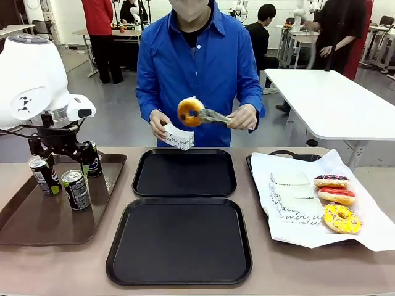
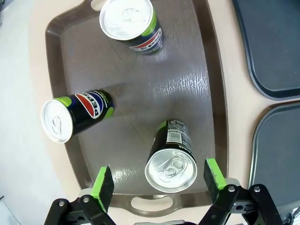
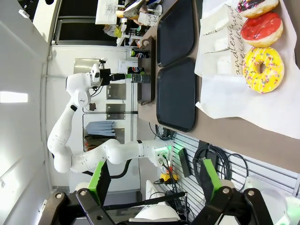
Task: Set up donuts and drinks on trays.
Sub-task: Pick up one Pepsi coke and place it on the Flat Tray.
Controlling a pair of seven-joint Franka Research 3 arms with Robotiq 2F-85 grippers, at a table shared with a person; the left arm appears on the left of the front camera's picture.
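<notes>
Left wrist view: wide open and empty, the left gripper (image 2: 159, 180) should centre on the slim black silver-topped can (image 2: 171, 161) before closing.

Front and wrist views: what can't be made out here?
Front view: far can partly hidden by the left gripper.
Front view: tray mostly covered by white paper.
Right wrist view: chocolate donut cut by the top edge.
Front view: sleeve lettering too small to read.

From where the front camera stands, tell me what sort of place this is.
Probably a robotics lab staged as a donut counter: the left gripper hangs over drink cans on a brown tray, a person's hand holds a glazed donut in tongs behind two black trays, and plain white tables stand farther back.
</notes>
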